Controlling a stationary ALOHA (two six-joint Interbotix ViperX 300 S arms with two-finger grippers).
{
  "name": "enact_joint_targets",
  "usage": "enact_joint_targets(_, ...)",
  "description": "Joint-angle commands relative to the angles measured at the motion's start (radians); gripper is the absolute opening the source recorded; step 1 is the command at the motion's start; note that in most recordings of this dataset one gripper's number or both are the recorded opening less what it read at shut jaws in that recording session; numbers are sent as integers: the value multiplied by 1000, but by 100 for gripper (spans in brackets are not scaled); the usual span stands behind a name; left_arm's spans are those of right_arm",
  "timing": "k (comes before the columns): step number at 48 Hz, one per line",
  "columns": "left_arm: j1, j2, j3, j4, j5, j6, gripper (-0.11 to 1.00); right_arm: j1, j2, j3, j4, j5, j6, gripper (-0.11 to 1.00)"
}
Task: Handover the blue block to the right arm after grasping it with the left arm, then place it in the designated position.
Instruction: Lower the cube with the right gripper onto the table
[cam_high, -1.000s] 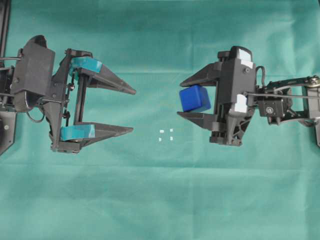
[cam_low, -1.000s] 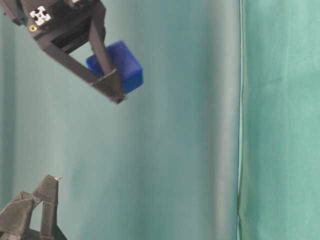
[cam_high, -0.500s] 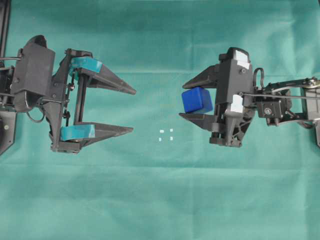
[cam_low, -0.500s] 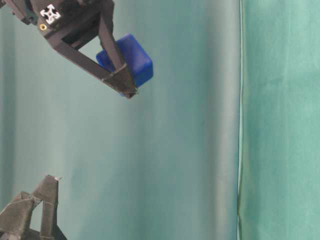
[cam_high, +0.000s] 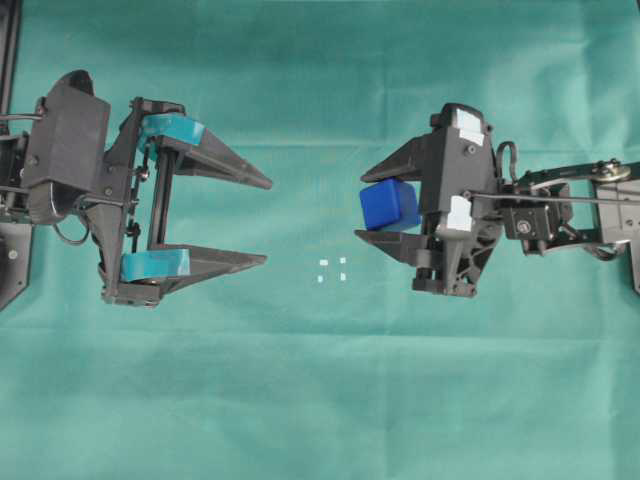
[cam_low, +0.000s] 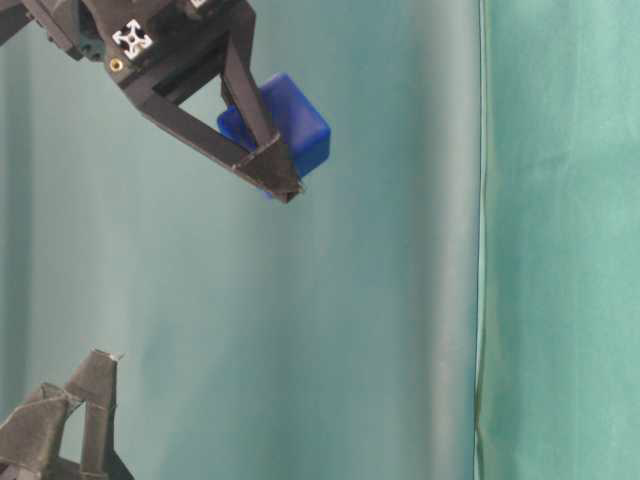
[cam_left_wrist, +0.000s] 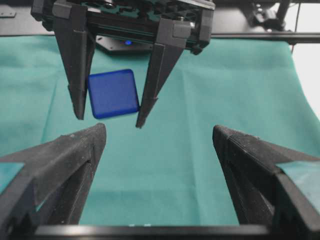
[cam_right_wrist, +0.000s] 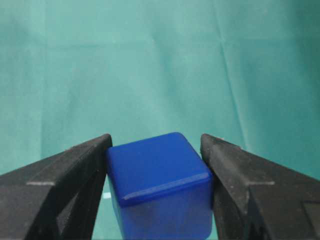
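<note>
Above green cloth, right gripper (cam_high: 372, 205) clamps blue block (cam_high: 388, 204), shifted slightly since a second ago; handover done. Left gripper (cam_high: 268, 222) spread empty. You lower onto designated position (cam_high: 332, 270) next.

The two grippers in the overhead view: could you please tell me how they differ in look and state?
The left gripper wears teal bands; the right gripper has white-grey patches on its wrist housing. The left gripper stands wide open and empty; the right gripper is closed on the blue block. Both have long pointed black fingers and face each other above the green cloth.
</note>
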Motion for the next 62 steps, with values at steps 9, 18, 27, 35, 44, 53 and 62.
enact_joint_targets(9, -3, -5, -20, 0, -6, -2, 100, 3, 18, -29, 3, -9, 0, 62)
enact_joint_targets(18, -3, -5, -20, -2, -6, -2, 100, 3, 72, -20, 3, -66, 6, 62)
enact_joint_targets(27, -3, -5, -20, 0, -6, -2, 100, 3, 144, -18, 3, -106, 8, 62)
enact_joint_targets(35, -3, -5, -18, 0, -6, -2, 100, -5, 213, -25, 3, -153, 11, 62)
enact_joint_targets(44, -3, -5, -18, -2, -6, -2, 100, -17, 298, -28, 5, -229, 20, 62)
enact_joint_targets(53, -3, -5, -18, -2, -5, -3, 100, -32, 365, -43, 5, -276, 28, 62)
enact_joint_targets(62, -2, -3, -20, 0, -6, -3, 100, -48, 457, -77, 5, -324, 28, 62)
